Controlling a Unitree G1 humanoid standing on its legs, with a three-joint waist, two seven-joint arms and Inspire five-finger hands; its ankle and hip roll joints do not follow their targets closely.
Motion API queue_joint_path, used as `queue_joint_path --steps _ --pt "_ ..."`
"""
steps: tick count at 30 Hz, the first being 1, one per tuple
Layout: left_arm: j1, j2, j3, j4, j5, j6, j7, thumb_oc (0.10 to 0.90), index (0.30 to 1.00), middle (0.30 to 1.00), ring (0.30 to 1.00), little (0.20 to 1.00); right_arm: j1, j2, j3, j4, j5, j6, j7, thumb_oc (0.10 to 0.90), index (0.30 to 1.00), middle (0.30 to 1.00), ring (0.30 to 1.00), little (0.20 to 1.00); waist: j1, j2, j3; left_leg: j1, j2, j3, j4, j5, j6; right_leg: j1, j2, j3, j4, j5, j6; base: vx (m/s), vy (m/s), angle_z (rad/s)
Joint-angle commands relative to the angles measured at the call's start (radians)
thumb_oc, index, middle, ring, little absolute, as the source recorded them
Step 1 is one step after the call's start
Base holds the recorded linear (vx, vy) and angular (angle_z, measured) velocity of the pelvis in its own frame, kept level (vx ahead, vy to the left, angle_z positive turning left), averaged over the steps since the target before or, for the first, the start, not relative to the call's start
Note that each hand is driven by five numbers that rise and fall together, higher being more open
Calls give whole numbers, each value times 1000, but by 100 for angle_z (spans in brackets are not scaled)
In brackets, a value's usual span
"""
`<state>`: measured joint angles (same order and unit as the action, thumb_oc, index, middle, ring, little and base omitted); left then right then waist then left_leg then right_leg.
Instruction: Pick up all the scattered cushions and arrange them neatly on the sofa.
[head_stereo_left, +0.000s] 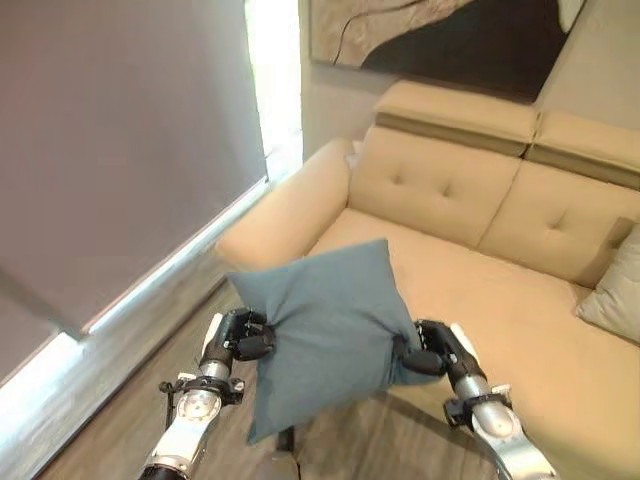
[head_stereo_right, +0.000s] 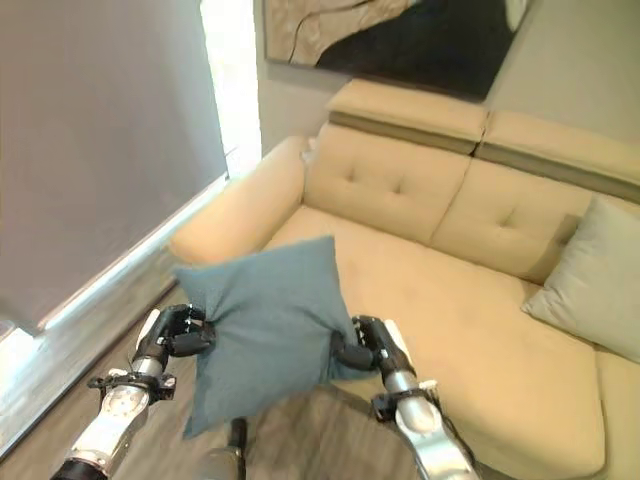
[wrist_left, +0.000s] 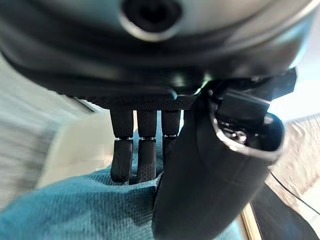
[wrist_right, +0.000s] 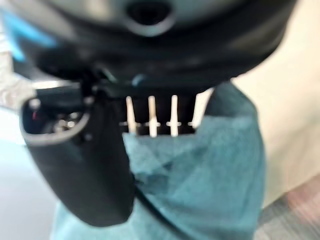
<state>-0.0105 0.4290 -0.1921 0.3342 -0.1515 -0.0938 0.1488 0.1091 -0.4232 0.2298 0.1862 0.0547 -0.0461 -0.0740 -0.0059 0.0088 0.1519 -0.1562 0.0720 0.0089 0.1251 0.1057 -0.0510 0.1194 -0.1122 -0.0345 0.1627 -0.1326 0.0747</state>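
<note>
Cushion (head_stereo_left: 325, 330), teal, held up in the air between both hands, just short of the sofa's (head_stereo_left: 520, 330) front edge and clear of the floor (head_stereo_left: 120, 420). Left hand (head_stereo_left: 243, 335) pinched on one side edge, fingers (wrist_left: 136, 160) and thumb curled into the cloth; right hand (head_stereo_left: 430, 350) clamped on the opposite edge the same way. Carrying step, by the look of it: lifted, not yet set down. Grey cushion (head_stereo_right: 590, 280) already propped against the backrest at the sofa's right end. Next move likely calls for a reach forward over the seat toward the left armrest (head_stereo_left: 290, 210) corner, lowering upright against the backrest, then letting go with both hands together.
</note>
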Motion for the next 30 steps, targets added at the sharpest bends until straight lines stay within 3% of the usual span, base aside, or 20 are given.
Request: queue_joint_path --steps 1,2,3,4,5,6,7,10,11,12,15,17,19,20,22,23,27,28,30 --pt "-100 9 16 -146 43 -151 20 400 300 300 300 300 -154 5 -75 -121 -25 -173 -26 400 300 300 300 300 16 46 -52 116 32 31 7 -112 -7 -90 32 -159 257 -34 45 196 202 -90" --pt "-88 13 22 -152 34 -151 28 400 300 300 300 300 -166 4 -72 -105 -46 -164 -22 400 300 300 300 300 10 60 -46 167 18 63 0 -149 21 -164 -28 -228 394 49 85 258 239 -83" --pt "-82 13 26 -154 35 -153 30 400 300 300 300 300 -167 4 -73 -102 -47 -161 -19 400 300 300 300 300 10 61 -45 184 12 86 -7 -160 30 -180 -64 -263 406 58 93 181 174 -57" --pt "-81 13 26 -154 35 -153 30 400 300 300 300 300 -167 4 -73 -103 -47 -160 -19 400 300 300 300 300 10 60 -45 186 10 87 -8 -161 31 -181 -66 -261 409 56 94 135 46 -64" --pt "-77 13 29 -154 39 -152 30 400 300 300 300 300 -171 8 -73 -101 -39 -159 -19 400 300 300 300 300 8 64 -47 202 8 107 -18 -175 37 -184 -96 -300 372 49 90 198 -42 -66" --pt "-66 15 29 -160 41 -154 25 400 300 300 300 300 -182 8 -72 -91 -25 -158 -16 400 300 300 300 300 6 69 -56 223 7 129 -39 -190 37 -192 -115 -331 257 29 70 203 -47 -65" --pt "-65 15 30 -160 41 -154 25 400 300 300 300 300 -182 7 -71 -90 -24 -159 -16 400 300 300 300 300 7 73 -56 227 11 130 -43 -189 35 -187 -109 -332 248 32 69 295 -140 -53" --pt "-105 17 19 -151 43 -166 15 400 300 300 300 300 -197 14 -71 -86 -24 -159 -31 400 300 300 300 300 -21 90 -63 264 18 119 -69 -219 3 -260 -175 -259 -12 121 92 321 -164 -31" --pt "-105 17 18 -151 43 -166 15 400 300 300 300 300 -197 14 -71 -87 -24 -159 -31 400 300 300 300 300 -20 91 -63 266 20 119 -70 -222 3 -256 -173 -259 -17 123 93 393 -136 -7" --pt "-127 15 4 -158 56 -176 16 400 300 300 300 300 -183 18 -79 -104 -41 -156 -37 400 300 300 300 300 -45 94 -61 298 22 106 -73 -244 -9 -269 -197 -194 -81 161 114 250 -86 8" --pt "-148 11 -10 -147 70 -177 11 400 300 300 300 300 -162 17 -94 -119 -46 -153 -34 400 300 300 300 300 -48 76 -66 319 12 113 -65 -269 -15 -233 -203 -206 -118 189 130 315 -148 41" --pt "-153 8 -20 -143 76 -180 13 400 300 300 300 300 -154 19 -95 -119 -46 -160 -36 400 300 300 300 300 -47 67 -84 332 24 112 -49 -283 -40 -209 -199 -236 -110 196 129 379 -243 42" --pt "-176 1 -23 -131 39 -175 24 400 300 300 300 300 -182 -6 -84 -121 -18 -167 -55 400 300 300 300 300 -57 75 -82 259 107 85 255 -195 -106 -171 -123 -246 -83 136 75 360 -337 33" --pt "-175 -2 -23 -134 27 -172 20 400 300 300 300 300 -194 -13 -81 -120 -8 -168 -61 400 300 300 300 300 -55 72 -71 206 128 77 389 -150 -115 -150 -107 -254 -85 117 48 206 -272 17" --pt "-173 -2 -15 -148 8 -168 25 400 300 300 300 300 -219 -20 -74 -128 4 -168 -68 400 300 300 300 300 -40 45 -44 122 128 73 604 -114 -108 -91 -91 -270 -101 91 4 193 -233 -9" --pt "-177 1 -14 -153 5 -169 31 400 300 300 300 300 -225 -22 -73 -132 -1 -164 -72 400 300 300 300 300 -37 32 -36 94 135 91 631 -109 -102 -67 -81 -267 -111 77 -7 226 -153 -38" --pt "-188 1 -9 -164 -4 -166 38 400 300 300 300 300 -233 -22 -73 -137 6 -160 -72 400 300 300 300 300 -15 28 -42 31 155 126 512 -143 -88 -31 -58 -254 -132 45 -4 265 50 -26" --pt "-194 13 -7 -181 5 -166 43 400 300 300 300 300 -253 -25 -66 -127 9 -163 -70 400 300 300 300 300 -1 42 -50 33 192 123 295 -154 -82 -12 -43 -243 -129 19 16 360 256 -21" --pt "-226 41 -18 -198 29 -165 44 400 300 300 300 300 -290 -50 -55 -118 -15 -169 -72 400 300 300 300 300 40 58 -57 31 221 37 38 -37 -104 29 -29 -223 -114 -20 30 449 287 -33"
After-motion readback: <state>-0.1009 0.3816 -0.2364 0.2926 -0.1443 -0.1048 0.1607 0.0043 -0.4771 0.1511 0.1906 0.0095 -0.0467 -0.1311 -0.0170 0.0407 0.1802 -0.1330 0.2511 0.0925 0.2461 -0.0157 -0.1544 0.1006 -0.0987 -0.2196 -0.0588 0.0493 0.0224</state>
